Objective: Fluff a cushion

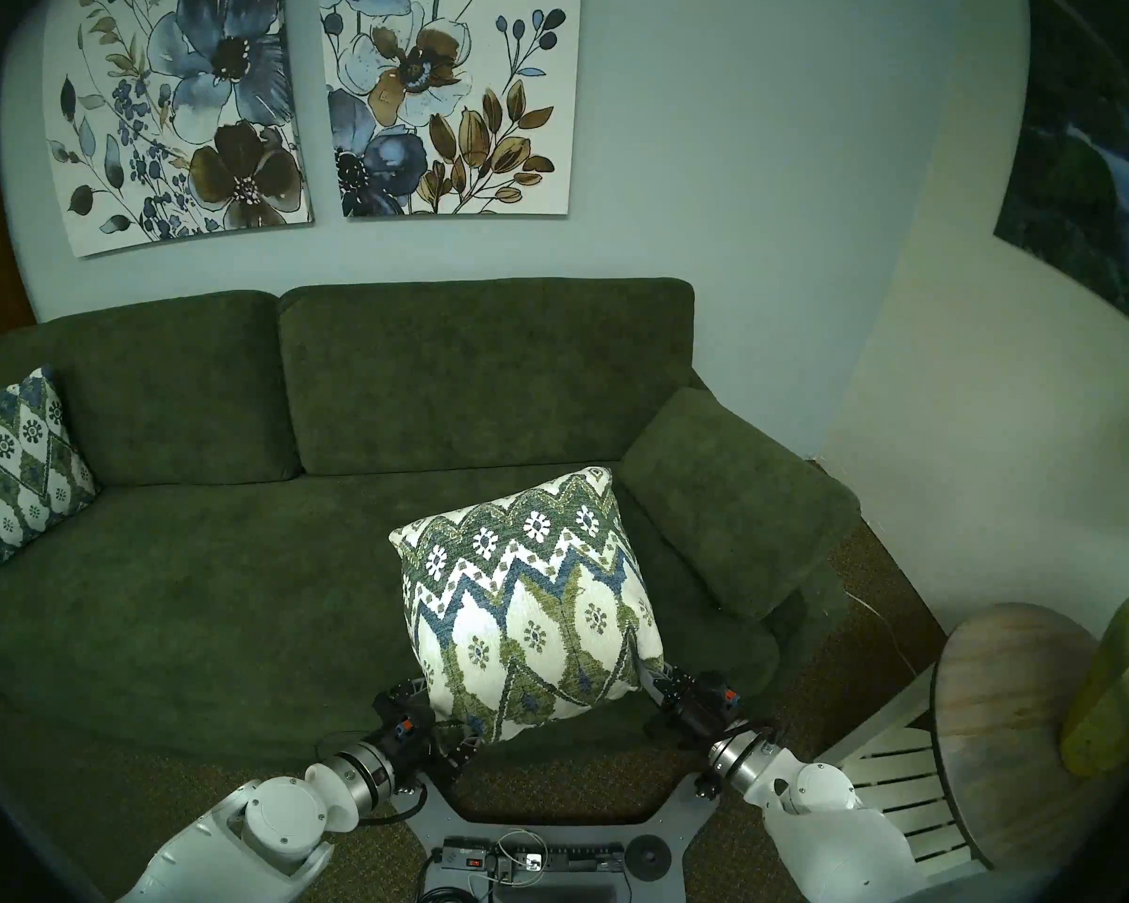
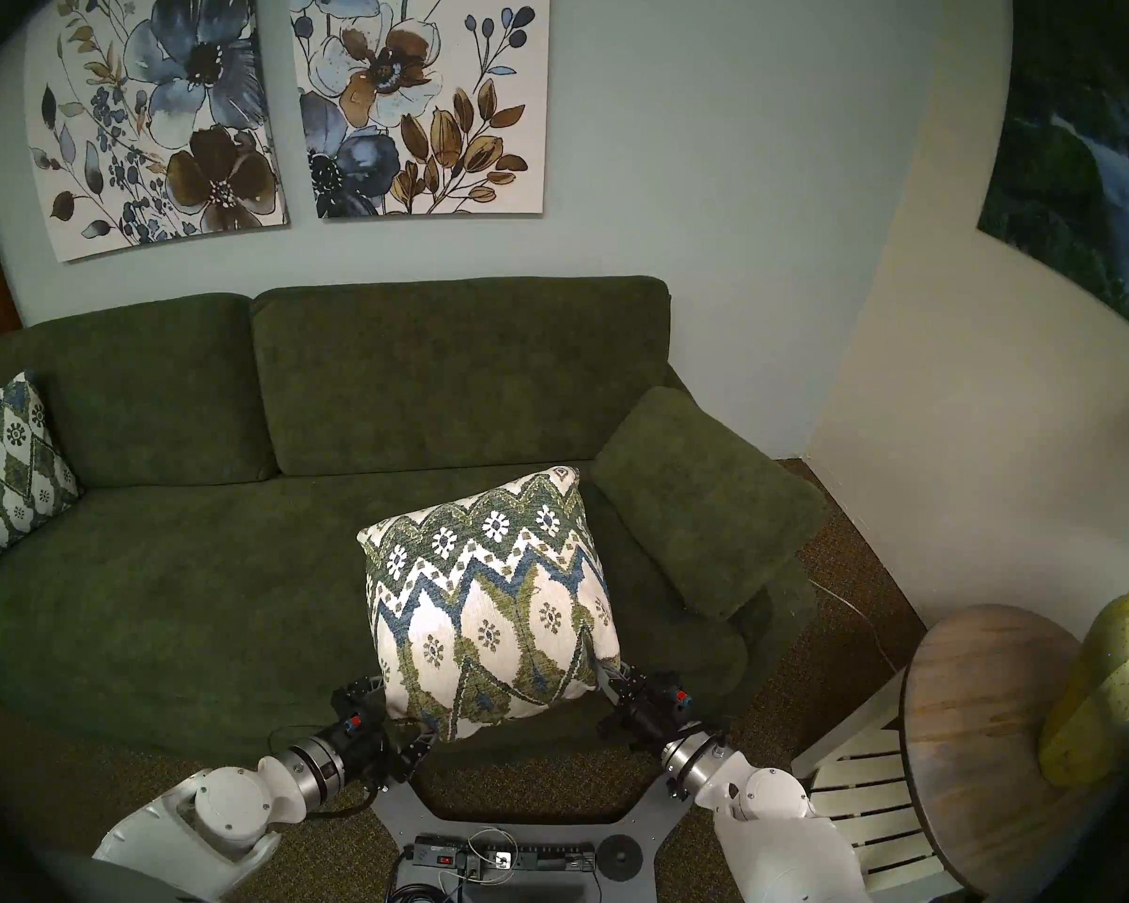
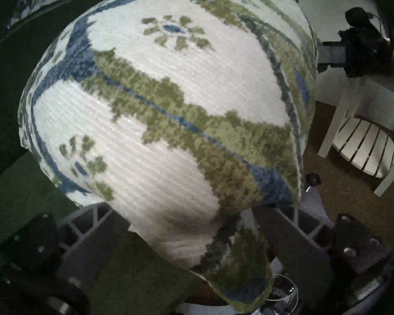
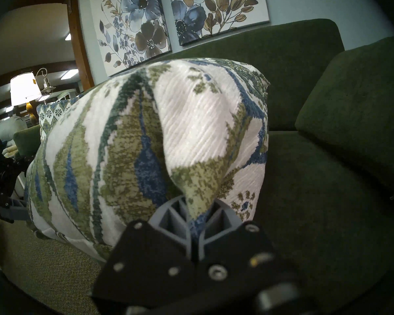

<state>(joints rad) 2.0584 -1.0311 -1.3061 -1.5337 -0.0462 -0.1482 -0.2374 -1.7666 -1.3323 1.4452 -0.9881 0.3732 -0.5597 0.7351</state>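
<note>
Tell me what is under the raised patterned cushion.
Under the cushion lies the green sofa seat; the part it covers is hidden. The right gripper pinches one corner.

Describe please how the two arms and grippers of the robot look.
Both arms are glossy white shells ending in silver metal wrist rings. The left gripper and right gripper are black blocks with small red-and-blue marks, thin black cables, and grey lattice fingers.

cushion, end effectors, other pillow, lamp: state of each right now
cushion: lifted off the sofa, plump, pinched at one corner
right end effector: shut on that cushion corner
left end effector: jaws wide, cushion's lower corner between its fingers
second patterned pillow: propped at the sofa's far end, untouched
table lamp: lit
</note>
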